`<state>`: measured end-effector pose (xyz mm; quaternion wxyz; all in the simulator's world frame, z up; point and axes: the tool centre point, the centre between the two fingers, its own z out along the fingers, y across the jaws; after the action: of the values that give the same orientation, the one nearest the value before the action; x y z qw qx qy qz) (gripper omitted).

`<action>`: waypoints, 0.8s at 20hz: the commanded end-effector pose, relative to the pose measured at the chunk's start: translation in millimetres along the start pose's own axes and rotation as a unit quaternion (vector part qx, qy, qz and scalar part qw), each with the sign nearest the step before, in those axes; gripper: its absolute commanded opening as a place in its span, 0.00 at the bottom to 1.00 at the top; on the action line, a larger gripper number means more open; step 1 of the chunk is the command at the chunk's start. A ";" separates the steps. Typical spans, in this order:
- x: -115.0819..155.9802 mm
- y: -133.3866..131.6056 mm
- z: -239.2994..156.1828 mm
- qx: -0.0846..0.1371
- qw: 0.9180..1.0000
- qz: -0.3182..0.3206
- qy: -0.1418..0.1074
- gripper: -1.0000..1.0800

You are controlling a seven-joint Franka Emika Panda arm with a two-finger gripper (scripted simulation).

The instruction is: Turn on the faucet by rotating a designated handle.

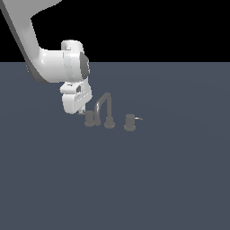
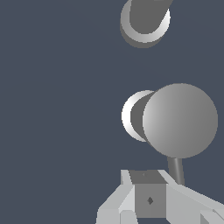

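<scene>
- The handle (image 1: 90, 118) is the short grey knob at the exterior view's left end of the faucet (image 1: 108, 112), on the side the spout's mouth bends towards
- In the wrist view the handle (image 2: 180, 120) shows from above as a large round grey cap over a pale base ring, with its thin dull lever (image 2: 176, 170) running from the cap's edge towards the fingers
- The faucet stands on a flat dark blue-grey floor (image 1: 157, 179), a little to the exterior view's left of the middle
- Its arched spout (image 1: 103, 102) rises from a round base (image 1: 109, 122) and curves over towards the handle; in the wrist view only the base of the spout (image 2: 145, 21) shows, apart from the handle
- The twin knob (image 1: 130, 122) sits at the exterior view's right of the spout base, with a bright lever (image 1: 138, 118) pointing further right
- The gripper (image 1: 81, 110) hangs just beside the handle, on its exterior-view left, low over the floor; whether it touches the knob cannot be told
- In the wrist view the pale fingers (image 2: 114, 205) frame a dark square block, and the lever's end reaches down to them; whether the jaws are spread or closed on the lever cannot be told
- The white arm (image 1: 49, 58) comes down from the exterior view's upper left
</scene>
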<state>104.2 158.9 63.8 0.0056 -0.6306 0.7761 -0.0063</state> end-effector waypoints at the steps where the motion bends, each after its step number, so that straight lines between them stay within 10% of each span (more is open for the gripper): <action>1: 1.1 9.2 -0.3 -0.004 1.000 -0.001 0.001 0.00; 16: 2.5 39.4 -0.1 -0.002 1.000 -0.005 -0.001 0.00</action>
<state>67.3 166.5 63.3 0.0060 -0.6343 0.7730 -0.0044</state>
